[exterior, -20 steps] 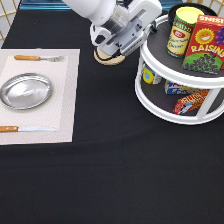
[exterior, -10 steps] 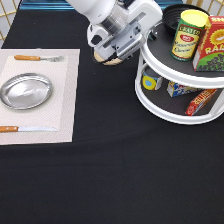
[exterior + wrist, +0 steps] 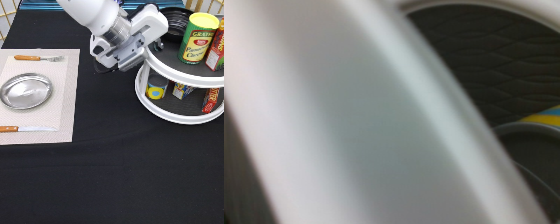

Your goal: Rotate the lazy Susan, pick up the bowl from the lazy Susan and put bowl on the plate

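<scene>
The white two-tier lazy Susan [image 3: 165, 107] stands at the exterior view's right. The black ridged bowl [image 3: 176, 19] sits at the back of its top tier, partly hidden by the arm. My gripper [image 3: 159, 37] is at the top tier's left rim, right beside the bowl. The silver plate [image 3: 26, 91] lies empty on a pale placemat [image 3: 65, 100] at the left. The wrist view shows the stand's white rim [image 3: 374, 125] and the dark tray surface [image 3: 479, 65] from very close.
A green can [image 3: 197, 37] and a red box [image 3: 216, 45] stand on the top tier, with several small packs on the lower tier. A fork [image 3: 37, 58] and a knife [image 3: 20, 129] flank the plate.
The arm has moved toward the camera, up to the lazy Susan's top tier. It now hides the wooden disc. The can and box on the top tier have shifted right.
</scene>
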Robot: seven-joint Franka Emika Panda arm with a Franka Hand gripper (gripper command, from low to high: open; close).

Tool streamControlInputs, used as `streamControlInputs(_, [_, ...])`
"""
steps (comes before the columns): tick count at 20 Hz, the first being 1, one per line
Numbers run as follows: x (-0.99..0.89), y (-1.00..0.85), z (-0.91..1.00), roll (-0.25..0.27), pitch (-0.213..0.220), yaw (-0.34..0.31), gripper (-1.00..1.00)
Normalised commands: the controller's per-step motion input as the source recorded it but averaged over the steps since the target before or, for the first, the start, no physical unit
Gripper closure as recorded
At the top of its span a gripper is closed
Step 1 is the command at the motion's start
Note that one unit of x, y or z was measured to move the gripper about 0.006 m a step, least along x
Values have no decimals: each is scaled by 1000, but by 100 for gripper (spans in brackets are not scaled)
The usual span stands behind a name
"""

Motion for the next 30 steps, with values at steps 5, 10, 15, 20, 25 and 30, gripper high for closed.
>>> streamControlInputs(5, [127, -151, 388, 0, 43, 19, -100])
streamControlInputs(10, [-87, -146, 713, -30, -78, 71, -100])
streamControlInputs(15, [-195, 62, 995, -83, -144, 88, -100])
streamControlInputs(20, [-519, 109, 643, -70, -156, 13, -100])
streamControlInputs(25, [-770, 145, 270, -66, -92, 4, -100])
streamControlInputs(30, [-958, 219, 13, -159, -130, 4, -100])
